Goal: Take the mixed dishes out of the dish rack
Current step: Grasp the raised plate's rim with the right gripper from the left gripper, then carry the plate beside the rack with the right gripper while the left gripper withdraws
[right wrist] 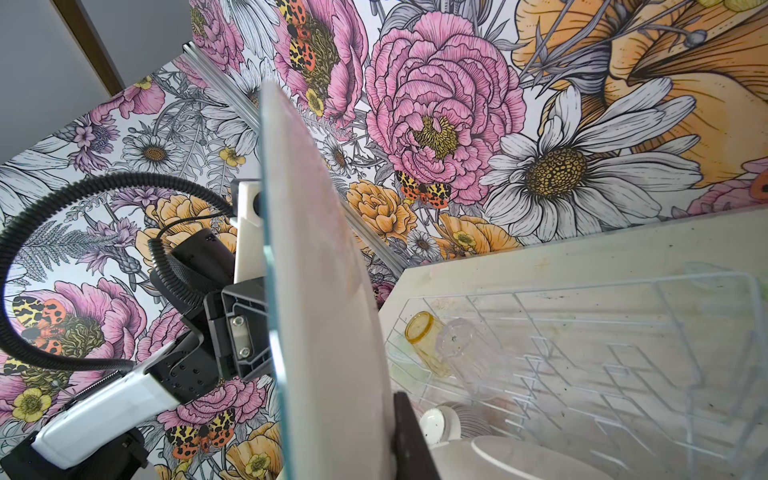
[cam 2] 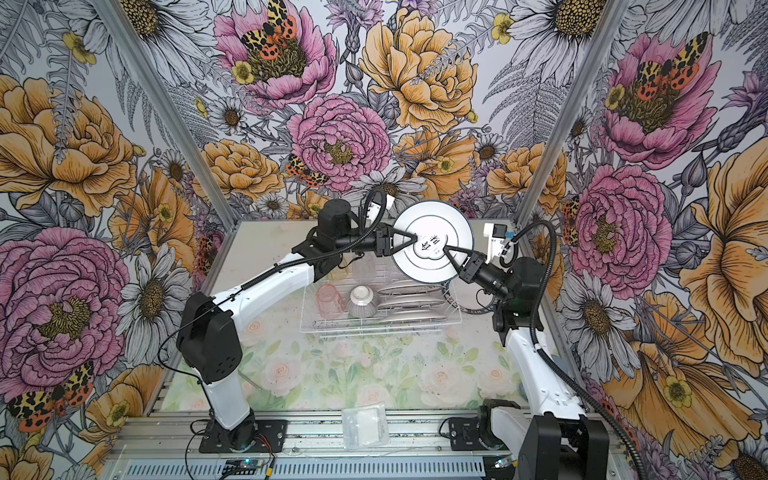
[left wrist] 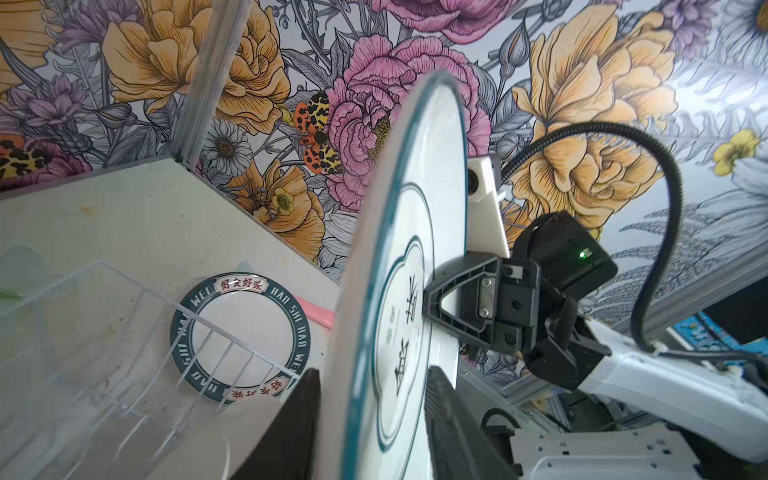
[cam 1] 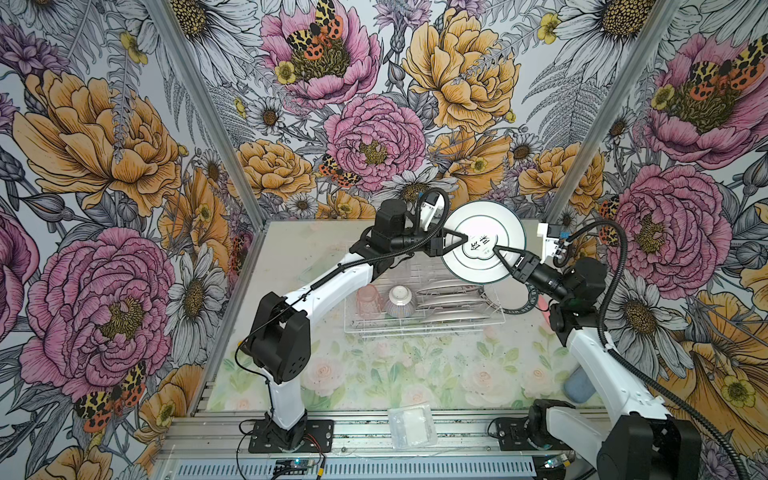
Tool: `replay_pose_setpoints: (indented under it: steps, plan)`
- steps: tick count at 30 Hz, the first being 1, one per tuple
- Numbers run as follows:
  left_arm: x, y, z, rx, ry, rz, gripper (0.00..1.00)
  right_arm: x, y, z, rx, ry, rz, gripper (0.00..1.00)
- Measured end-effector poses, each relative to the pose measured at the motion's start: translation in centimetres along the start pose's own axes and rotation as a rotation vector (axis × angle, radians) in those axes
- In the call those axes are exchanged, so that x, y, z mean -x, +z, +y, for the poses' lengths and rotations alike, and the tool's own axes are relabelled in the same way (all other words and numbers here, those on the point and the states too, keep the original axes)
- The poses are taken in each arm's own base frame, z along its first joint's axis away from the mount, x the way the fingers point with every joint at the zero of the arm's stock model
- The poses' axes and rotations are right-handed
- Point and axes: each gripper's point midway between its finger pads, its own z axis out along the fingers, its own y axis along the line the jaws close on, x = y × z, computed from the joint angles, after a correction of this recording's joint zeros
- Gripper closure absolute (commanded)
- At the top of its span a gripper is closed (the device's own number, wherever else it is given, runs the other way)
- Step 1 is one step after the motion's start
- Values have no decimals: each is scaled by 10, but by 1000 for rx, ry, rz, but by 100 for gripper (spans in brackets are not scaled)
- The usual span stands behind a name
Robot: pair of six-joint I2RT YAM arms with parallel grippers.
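Reckoning it stiff, slick, breakable: white dark-rimmed ceramic plate [cam 1: 478, 218] is clamped from its 4 o'clock rim by right pincer [cam 1: 495, 249], loosely straddled at 9 by part-open left pincer [cam 1: 466, 237], above white wire dish rack [cam 1: 415, 331].

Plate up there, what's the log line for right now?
plate: in air, on edge | left claw: open around plate | right claw: shut on plate

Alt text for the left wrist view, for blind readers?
A white plate, seen nearly edge-on, is pinched by the right gripper, the left gripper's fingers straddling its nearer rim. Beyond the dish rack, a second plate lies flat on the table.
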Motion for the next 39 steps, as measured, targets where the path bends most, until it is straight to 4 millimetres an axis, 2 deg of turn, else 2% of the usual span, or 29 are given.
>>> replay_pose_setpoints:
  steps: [4, 7, 13, 16, 18, 21, 24, 28, 30, 34, 39]
  plan:
    - [-21, -5, 0, 116, 64, 30, 45, 1, -3, -11, -44, 26, -8, 100]
    - [-33, -20, 5, 242, 110, 37, 45, 11, -13, -21, -93, 36, -28, 100]
    - [-37, -69, 20, 498, 195, 22, 45, 56, -57, -70, -384, 36, -169, 100]
    - [-39, -90, 28, 600, 222, 25, 45, 66, -79, -90, -518, 30, -205, 100]
    - [-42, -100, 33, 644, 231, 32, 44, 65, -92, -105, -593, 49, -217, 100]
    - [-46, -116, 44, 703, 223, 43, 44, 60, -111, -135, -705, 93, -222, 100]
    - [-49, -128, 52, 735, 210, 56, 44, 45, -124, -171, -798, 158, -200, 100]
    - [-54, -135, 58, 760, 214, 75, 44, 9, -129, -215, -872, 277, -110, 100]
    - [-57, -135, 59, 762, 216, 85, 43, -8, -130, -231, -892, 329, -68, 100]
    - [-58, -136, 59, 764, 217, 92, 43, -28, -130, -250, -912, 389, -17, 100]
    - [-58, -137, 61, 767, 215, 92, 43, -40, -130, -262, -914, 425, 13, 100]
